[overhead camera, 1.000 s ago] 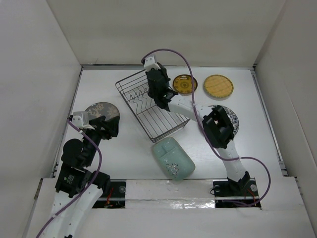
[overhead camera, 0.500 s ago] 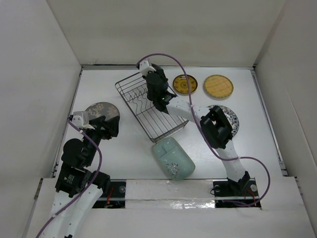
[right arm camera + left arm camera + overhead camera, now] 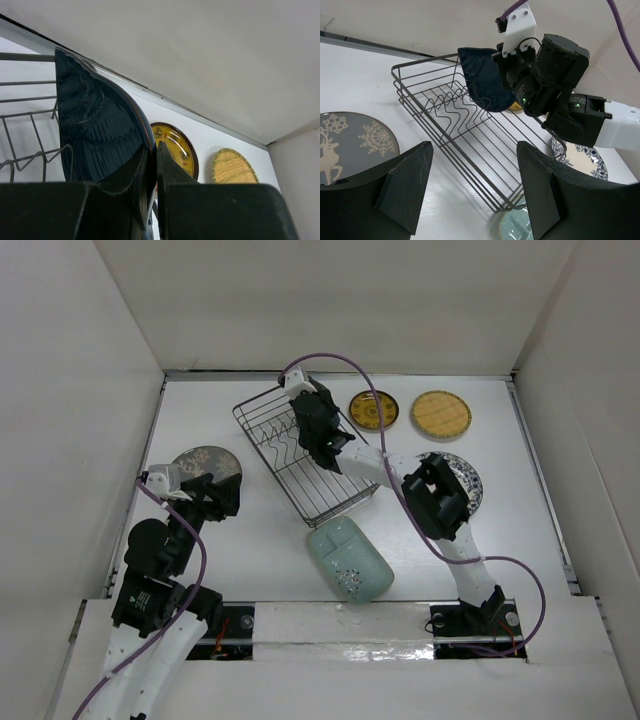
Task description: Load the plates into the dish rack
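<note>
Shifted slightly left over the dish rack (image 3: pixel 325 490), the right tool (image 3: pixel 154 172) clamps the dark blue plate (image 3: pixel 97 130), hidden from overhead.

Overhead, wrists; common dish rack (image 3: pixel 300 476)

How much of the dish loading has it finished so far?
Nothing sits in the dish rack yet. The right jaws hold the dark blue plate on edge over it. Still to load, lying flat: grey plate, green dish, two yellow plates, patterned plate.
</note>
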`<act>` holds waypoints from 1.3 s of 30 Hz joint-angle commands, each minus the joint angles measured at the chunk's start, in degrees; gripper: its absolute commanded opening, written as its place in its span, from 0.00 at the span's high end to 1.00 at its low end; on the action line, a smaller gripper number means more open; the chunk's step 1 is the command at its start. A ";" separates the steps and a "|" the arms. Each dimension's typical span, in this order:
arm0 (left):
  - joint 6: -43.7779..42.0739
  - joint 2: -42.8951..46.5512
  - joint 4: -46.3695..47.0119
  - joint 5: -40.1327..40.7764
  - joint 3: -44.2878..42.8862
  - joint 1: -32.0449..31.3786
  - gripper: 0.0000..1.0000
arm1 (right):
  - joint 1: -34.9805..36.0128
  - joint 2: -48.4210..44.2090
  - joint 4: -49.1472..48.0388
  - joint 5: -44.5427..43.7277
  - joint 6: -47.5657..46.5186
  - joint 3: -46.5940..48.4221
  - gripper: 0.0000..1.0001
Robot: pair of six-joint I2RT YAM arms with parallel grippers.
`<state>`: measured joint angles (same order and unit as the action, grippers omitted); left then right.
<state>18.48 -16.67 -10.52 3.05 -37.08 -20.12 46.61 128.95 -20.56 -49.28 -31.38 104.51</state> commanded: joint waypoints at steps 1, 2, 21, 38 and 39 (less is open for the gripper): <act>-0.55 -1.17 2.35 -0.15 -0.62 0.17 0.35 | -0.02 0.60 6.72 3.30 10.08 3.14 1.00; -0.55 -1.26 2.35 -0.06 -0.54 0.17 0.35 | -0.03 0.95 8.06 3.31 11.06 3.85 1.00; -0.46 -2.93 2.70 1.52 -0.71 0.17 0.38 | -4.60 -9.66 24.33 18.32 34.10 5.54 0.39; -0.37 -3.28 3.32 0.03 -0.71 0.17 1.00 | -33.76 -50.56 3.23 48.37 63.45 -49.93 1.00; -0.37 -3.46 3.32 -0.06 -0.71 0.17 1.00 | -34.47 -48.98 4.20 48.83 63.37 -49.23 1.00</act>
<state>18.33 -19.70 -10.44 3.92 -37.08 -20.12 13.89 76.44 -12.88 -10.48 25.82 56.69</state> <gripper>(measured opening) 0.006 0.009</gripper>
